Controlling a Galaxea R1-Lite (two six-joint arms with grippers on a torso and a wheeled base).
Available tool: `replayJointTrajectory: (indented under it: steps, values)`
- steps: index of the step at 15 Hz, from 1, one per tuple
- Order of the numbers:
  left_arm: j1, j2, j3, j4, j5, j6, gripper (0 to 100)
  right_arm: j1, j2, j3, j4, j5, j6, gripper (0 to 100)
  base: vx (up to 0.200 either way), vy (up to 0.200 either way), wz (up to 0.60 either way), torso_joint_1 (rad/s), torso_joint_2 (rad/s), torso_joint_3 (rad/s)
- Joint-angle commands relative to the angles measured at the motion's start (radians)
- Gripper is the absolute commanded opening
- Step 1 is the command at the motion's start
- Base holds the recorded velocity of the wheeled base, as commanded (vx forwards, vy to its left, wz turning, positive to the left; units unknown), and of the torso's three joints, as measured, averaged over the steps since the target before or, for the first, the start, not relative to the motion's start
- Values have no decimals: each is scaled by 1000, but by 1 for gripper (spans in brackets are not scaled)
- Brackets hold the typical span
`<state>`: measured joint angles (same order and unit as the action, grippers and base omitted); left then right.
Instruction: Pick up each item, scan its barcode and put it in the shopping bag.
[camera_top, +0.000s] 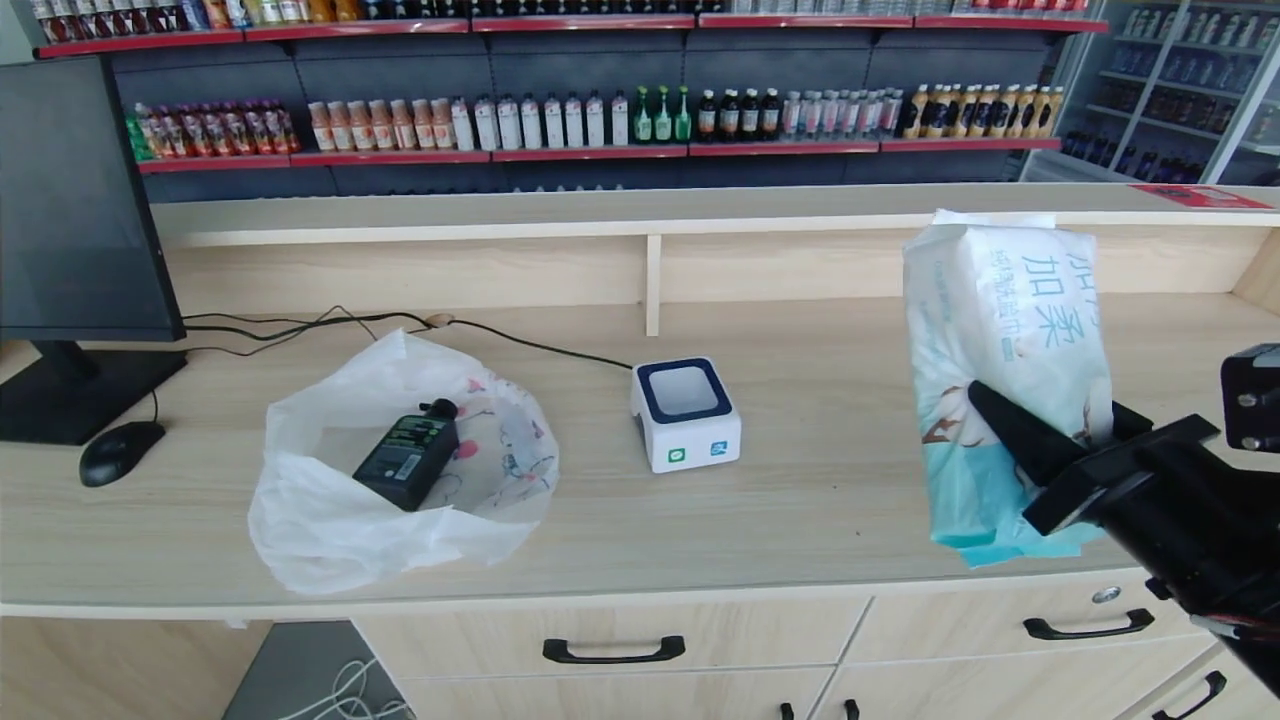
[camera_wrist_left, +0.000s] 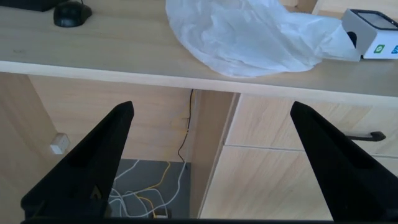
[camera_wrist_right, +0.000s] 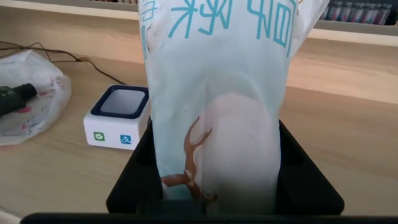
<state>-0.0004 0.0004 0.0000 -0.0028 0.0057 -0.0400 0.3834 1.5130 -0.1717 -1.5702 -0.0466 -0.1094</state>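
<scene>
Head view: the right gripper (camera_top: 1048, 415) holds the tissue pack (camera_top: 1005, 330) upright above the worktop (camera_top: 820, 500), well to the right of the scanner (camera_top: 686, 415). Its fingers pinch the pack's lower half. The shopping bag (camera_top: 330, 520) lies open near the scanner, on its left, with a dark bottle (camera_top: 405, 462) inside.

Left wrist view: the left gripper (camera_wrist_left: 211, 109) hangs below the worktop's front edge, lower than the scanner, with its fingers spread wide.

Right wrist view: the right fingers press the pack from both sides. The scanner sits on the worktop between the pack and the bag.
</scene>
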Motion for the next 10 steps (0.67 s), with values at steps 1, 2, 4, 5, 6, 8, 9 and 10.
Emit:
replayJointTrajectory:
  steps: [1, 2, 4, 5, 6, 8, 9, 10]
  values:
    - [0, 0, 0, -2, 0, 0, 100, 54, -13, 21, -1, 2, -1, 0, 0, 200, 0, 2, 2, 2]
    - [-1, 0, 0, -2, 0, 0, 100, 71, -16, 14, -1, 2, 5, 0, 0, 200, 0, 2, 2, 2]
    - [-1, 1, 0, -2, 0, 0, 100, 106, -14, -14, -1, 1, 0, 0, 0, 200, 0, 2, 0, 2]
    - [-1, 0, 0, -2, 0, 0, 100, 117, -11, -26, -1, -1, -1, 0, 0, 200, 0, 2, 2, 2]
    - [-1, 0, 0, -2, 0, 0, 100, 117, -10, -29, -1, -1, -1, 0, 0, 200, 0, 2, 2, 2]
    - [-1, 0, 0, -2, 0, 0, 100, 120, -5, -17, -1, 2, 2, 0, 0, 200, 0, 2, 2, 2]
    - [0, 1, 0, -2, 0, 0, 100, 126, -4, -9, -1, 2, 4, 0, 0, 200, 0, 7, 2, 2]
    - [-1, 1, 0, -2, 0, 0, 100, 127, -4, -5, -1, 2, 5, 0, 0, 200, 0, 12, 7, 2]
